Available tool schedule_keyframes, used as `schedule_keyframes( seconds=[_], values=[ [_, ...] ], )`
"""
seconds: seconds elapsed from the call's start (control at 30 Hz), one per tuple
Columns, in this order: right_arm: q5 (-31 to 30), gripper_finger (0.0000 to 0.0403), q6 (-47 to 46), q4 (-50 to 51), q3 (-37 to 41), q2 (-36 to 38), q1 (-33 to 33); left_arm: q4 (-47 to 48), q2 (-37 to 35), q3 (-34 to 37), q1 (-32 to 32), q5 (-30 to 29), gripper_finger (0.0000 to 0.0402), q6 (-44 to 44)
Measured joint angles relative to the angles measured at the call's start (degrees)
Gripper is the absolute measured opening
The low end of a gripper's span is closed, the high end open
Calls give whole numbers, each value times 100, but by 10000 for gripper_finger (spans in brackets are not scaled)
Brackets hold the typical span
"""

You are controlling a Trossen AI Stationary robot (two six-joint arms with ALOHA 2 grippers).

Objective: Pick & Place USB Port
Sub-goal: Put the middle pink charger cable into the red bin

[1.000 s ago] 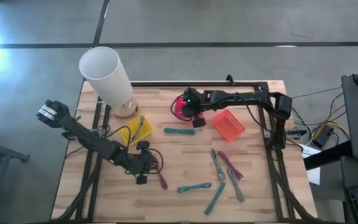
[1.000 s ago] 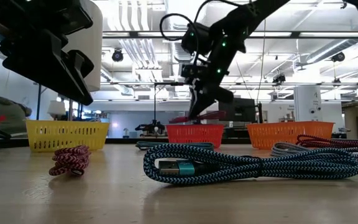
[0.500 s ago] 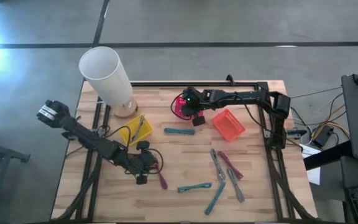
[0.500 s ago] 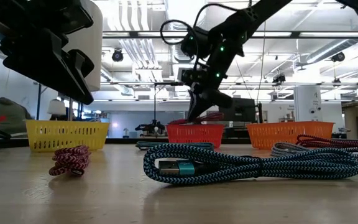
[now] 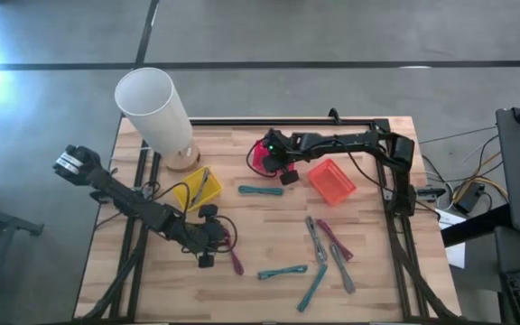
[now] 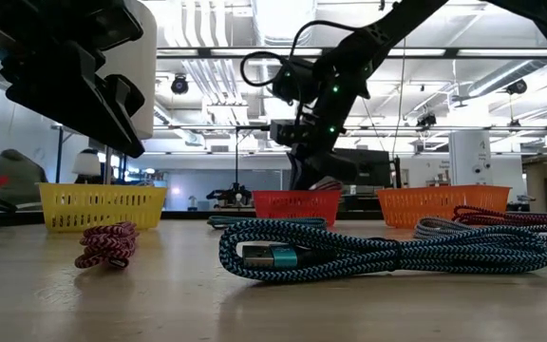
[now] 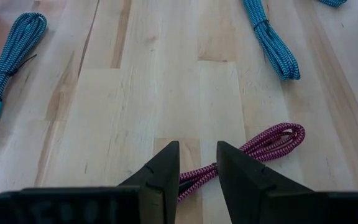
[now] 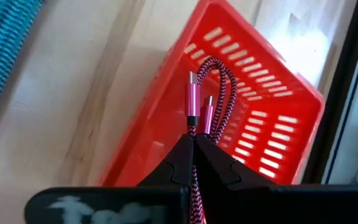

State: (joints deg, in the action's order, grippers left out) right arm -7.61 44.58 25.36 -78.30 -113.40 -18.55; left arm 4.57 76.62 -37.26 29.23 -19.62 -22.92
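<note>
dangling from your right gripper (image 8: 194, 144), the pink cable (image 8: 205, 93) hangs folded over the red basket (image 8: 253, 118) at the far middle of the table, its two plug ends pointing out past the fingertips; the fingers are pinched together on the braided cord. from above you can see that gripper (image 5: 275, 158) sitting right over the red basket (image 5: 260, 155), with the arm stretched in from the right edge of the table (image 5: 368, 271). just beside it, toward the right, lies an orange basket (image 5: 332, 181), and a teal cable (image 5: 260, 190) rests on the wood just in front of the red one. your left gripper (image 7: 197, 163) is low over the near left part of the table, fingers parted with a small gap, and another pink cable (image 7: 260, 146) lies on the boards under and beyond them, not held. from above that gripper (image 5: 208, 236) sits next to the yellow basket (image 5: 197, 190), and a tall white cylinder (image 5: 156, 113) stands at the far left corner. more teal, grey and pink cables (image 5: 323, 257) are scattered over the near right half. at table height a coiled teal cable (image 6: 368, 252) fills the foreground.
</note>
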Motion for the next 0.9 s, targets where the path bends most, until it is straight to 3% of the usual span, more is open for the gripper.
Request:
schedule_keyframes(
  seconds=[0.47,0.73,0.9],
  values=[
    [-490,8,-365,-35,0,28,2,-1,0,0,-28,0,108,0],
    [105,8,1769,-28,0,28,36,1,0,0,-28,2,108,0],
    [-13,8,1691,-105,0,28,57,1,0,0,-28,2,108,0]
  ],
)
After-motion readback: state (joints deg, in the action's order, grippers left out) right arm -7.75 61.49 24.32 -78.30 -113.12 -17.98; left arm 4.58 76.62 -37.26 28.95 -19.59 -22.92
